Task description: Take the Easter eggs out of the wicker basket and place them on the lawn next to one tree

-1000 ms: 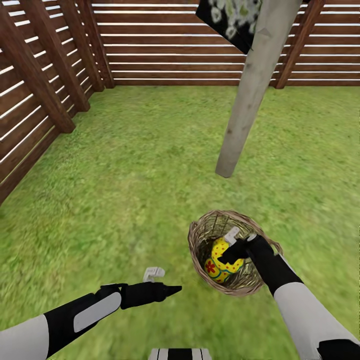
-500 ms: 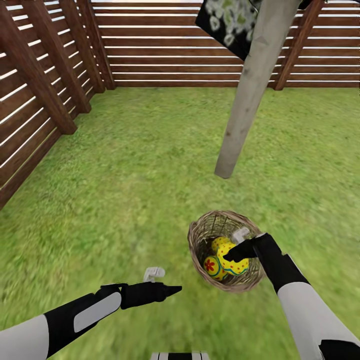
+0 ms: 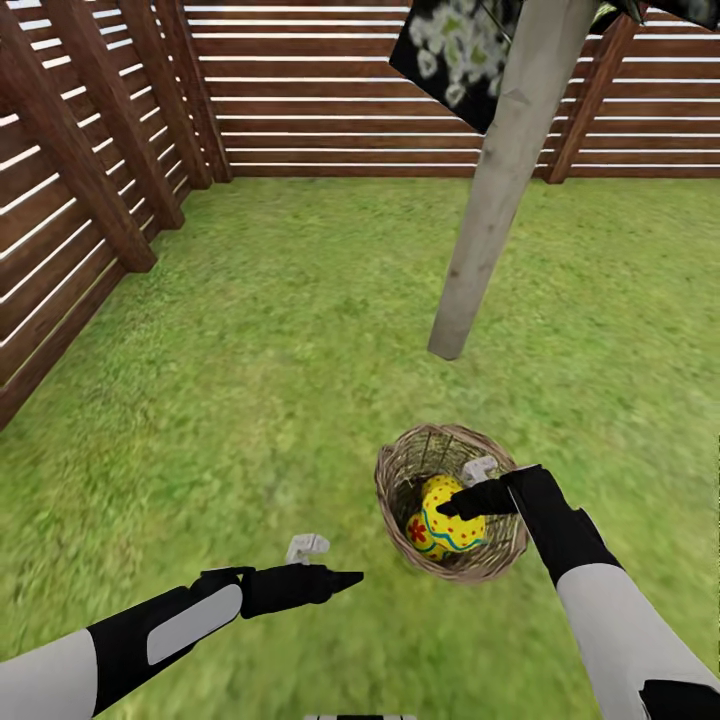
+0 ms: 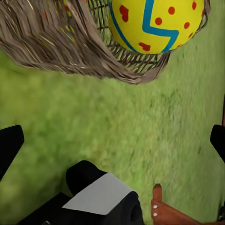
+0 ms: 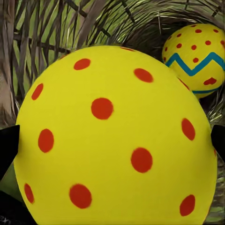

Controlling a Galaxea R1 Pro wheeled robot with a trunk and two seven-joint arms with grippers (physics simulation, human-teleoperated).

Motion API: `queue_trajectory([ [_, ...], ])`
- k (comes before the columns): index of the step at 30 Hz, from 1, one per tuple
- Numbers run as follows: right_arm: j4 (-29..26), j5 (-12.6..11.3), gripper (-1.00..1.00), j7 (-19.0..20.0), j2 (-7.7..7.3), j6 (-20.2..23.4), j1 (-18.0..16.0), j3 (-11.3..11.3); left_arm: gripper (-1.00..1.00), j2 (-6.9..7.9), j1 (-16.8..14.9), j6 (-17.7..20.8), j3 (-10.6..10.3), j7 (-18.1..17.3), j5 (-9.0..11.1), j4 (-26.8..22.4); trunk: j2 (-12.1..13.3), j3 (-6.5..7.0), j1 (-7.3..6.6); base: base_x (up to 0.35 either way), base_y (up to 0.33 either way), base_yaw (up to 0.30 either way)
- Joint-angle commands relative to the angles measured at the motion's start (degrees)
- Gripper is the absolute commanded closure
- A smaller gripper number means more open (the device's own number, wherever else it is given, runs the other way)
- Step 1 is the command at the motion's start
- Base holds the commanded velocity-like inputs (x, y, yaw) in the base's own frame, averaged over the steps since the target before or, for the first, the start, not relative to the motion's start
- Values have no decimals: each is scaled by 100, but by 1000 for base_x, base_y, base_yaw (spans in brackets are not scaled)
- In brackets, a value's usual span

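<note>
Right gripper (image 3: 470,490) sits inside the wicker basket (image 3: 400,470) on the lawn (image 3: 250,380), jaws clamped on a red-dotted yellow egg (image 5: 117,154). Vs a sec ago the egg is at about the same height, so no lift-out shows. Another egg (image 5: 199,58) lies deeper in. Left gripper (image 3: 320,560) hovers over grass, jaws apart. Tree (image 3: 500,180) stands just beyond the basket.

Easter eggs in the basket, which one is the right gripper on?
The upper egg, red-dotted, sitting between the right gripper fingers; the flower-painted egg lies lower, untouched.
</note>
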Motion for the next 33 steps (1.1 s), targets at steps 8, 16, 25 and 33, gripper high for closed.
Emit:
queue_trajectory([
  [8,-510,-281,100,53,-21,1161,-2,-14,-100,0,-7,21,-14,-9,62,-11,320,140,-177,-29,0,0],
  [16,-753,-1204,100,47,-66,1743,-2,-477,-100,-5,-7,21,-18,-9,60,-11,641,284,-353,-39,0,0],
  [25,-902,-1220,100,65,-61,1743,-2,-676,-100,-5,-7,16,-18,-7,60,-11,1002,446,-551,-105,0,0],
  [33,-908,-1230,100,1315,-54,1743,-2,-1277,-100,4,-7,5,-18,-5,59,-2,1002,446,-551,0,0,0],
])
